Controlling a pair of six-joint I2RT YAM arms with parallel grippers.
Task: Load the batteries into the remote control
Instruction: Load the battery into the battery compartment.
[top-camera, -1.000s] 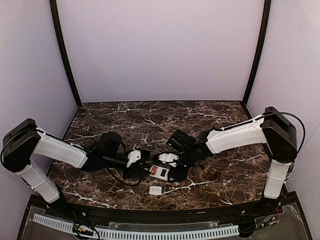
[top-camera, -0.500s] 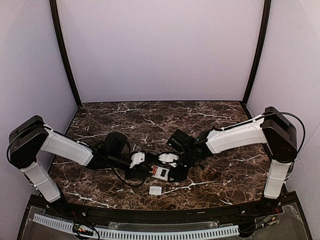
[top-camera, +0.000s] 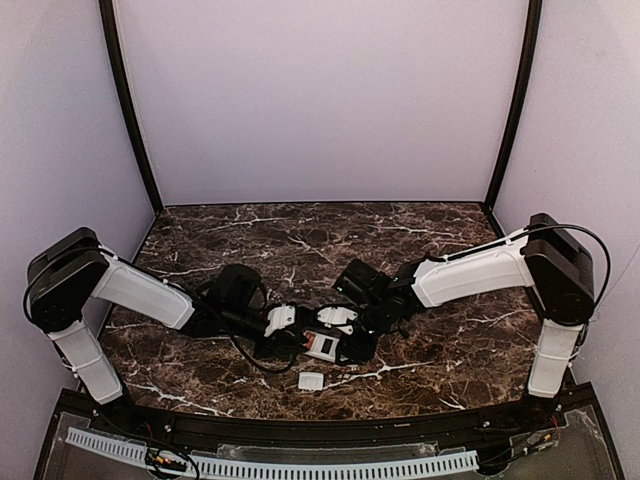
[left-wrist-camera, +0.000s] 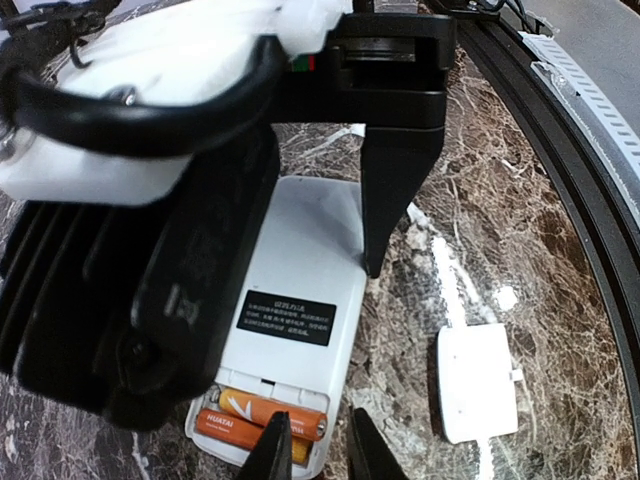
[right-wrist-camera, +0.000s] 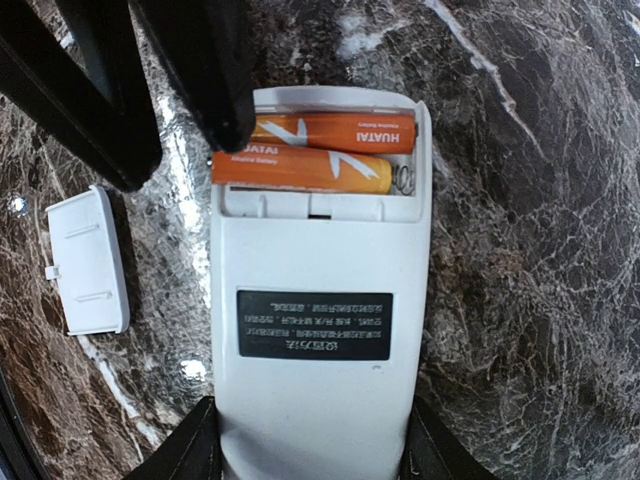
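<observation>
White flat plastic remote control (right-wrist-camera: 315, 260), light and likely slick, is lying back-up near-centre, right gripper (right-wrist-camera: 310, 455) clamping its long edges; left gripper (left-wrist-camera: 315, 455), fingers parted, is just above the slim orange cylindrical batteries (right-wrist-camera: 310, 150) seated inside

The bench (top-camera: 300, 240) is dark marble veined with white; the remote control (right-wrist-camera: 318, 280) lies on it back-up; a small white cover (top-camera: 311, 381) lies just beside it, apart.

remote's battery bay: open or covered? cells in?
Open and loaded. Two orange batteries lie side by side inside the white plastic remote control; the small white square cover lies apart on the marble table.
</observation>
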